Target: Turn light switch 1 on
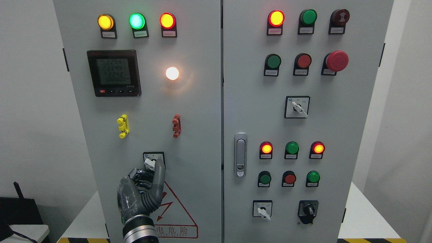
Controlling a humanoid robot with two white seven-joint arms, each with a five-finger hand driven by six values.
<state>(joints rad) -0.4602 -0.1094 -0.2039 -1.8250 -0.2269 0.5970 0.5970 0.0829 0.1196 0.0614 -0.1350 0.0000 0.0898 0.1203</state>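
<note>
light switch 1 (153, 161) sits low on the left cabinet door, straight below the glowing white lamp (172, 73), so that looks already on. Left hand (143, 189) is up at the switch, fingers pinched around its knob, presumably to twist it

— What is the light switch (153, 161) here?

— A small rotary selector on a black-framed square plate, mounted low on the left cabinet door, at about six o'clock from the glowing white lamp (172, 73).

— Its state?

— The white knob sits tilted, its upper end leaning toward eleven o'clock. The left hand (143, 189) reaches up from six o'clock — fingers curled beside the knob, the thumb laid along its right edge, partly hiding the plate.
</note>
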